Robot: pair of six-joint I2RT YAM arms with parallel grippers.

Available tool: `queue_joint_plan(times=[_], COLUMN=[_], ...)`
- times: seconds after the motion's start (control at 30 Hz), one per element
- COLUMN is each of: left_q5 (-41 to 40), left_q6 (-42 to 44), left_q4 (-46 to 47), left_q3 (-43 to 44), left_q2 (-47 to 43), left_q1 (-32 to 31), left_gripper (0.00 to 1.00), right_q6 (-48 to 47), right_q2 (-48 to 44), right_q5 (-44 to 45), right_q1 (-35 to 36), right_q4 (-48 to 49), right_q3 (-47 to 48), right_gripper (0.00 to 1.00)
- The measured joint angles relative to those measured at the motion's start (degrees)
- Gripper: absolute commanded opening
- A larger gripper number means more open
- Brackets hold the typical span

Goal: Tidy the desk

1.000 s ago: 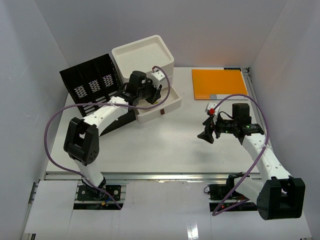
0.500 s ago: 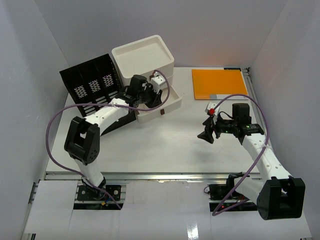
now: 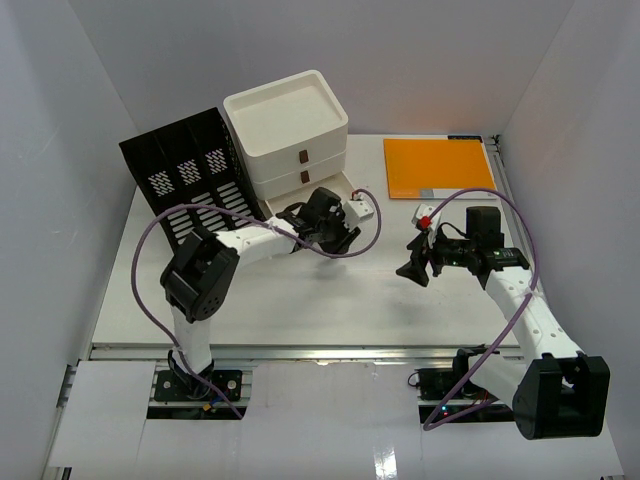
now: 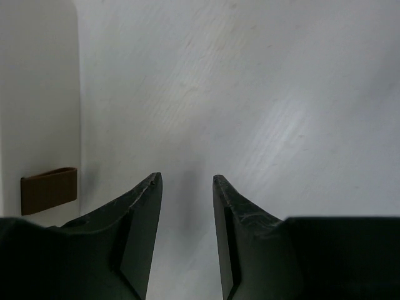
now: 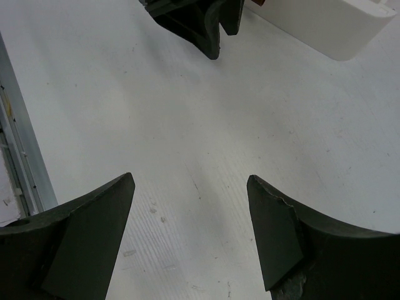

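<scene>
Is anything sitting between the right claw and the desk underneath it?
Nothing visible does. The right gripper hangs open over the desk, with only white surface showing in the gap. The white drawer box sits farther off, at the top of the wrist view.

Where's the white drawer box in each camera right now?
Top external: drawer box at back left, beside the black organizer.
Left wrist: drawer box at left edge, brown handle showing.
Right wrist: drawer box in top right corner.
Shared landmark: left gripper, near its front.
</scene>
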Motion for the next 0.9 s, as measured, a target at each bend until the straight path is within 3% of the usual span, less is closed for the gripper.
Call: queue_joint_plan(times=[0.17,0.4,0.5,0.9], left_q5=[-8.87,-19.52,-24.35,-34.21], left_q6=[4.53,7.25,8.12,9.85], left_q4=[-0.91,-1.71,-1.63,0.01], left_q3=[1.15,10.36,14.06,19.63], left_q2=[6.16,12.44,14.78,19.03], left_q1=[1.47,3.01,3.34,5.84], left_gripper=[0.53,0.88,0.95,0.98], right_q6=[0.01,-0.01,0.01,-0.01], right_q2=[0.00,0.00,0.00,0.00], right_q5=[0.00,-0.03,-0.05,-0.02], right_q1=[-0.44,-0.64,-0.83,-0.97], right_q4=[-0.01,-0.02,0.00,-0.02], right_q3=[0.00,0.00,0.00,0.00], right_gripper=[0.79,0.80,0.80,0.80])
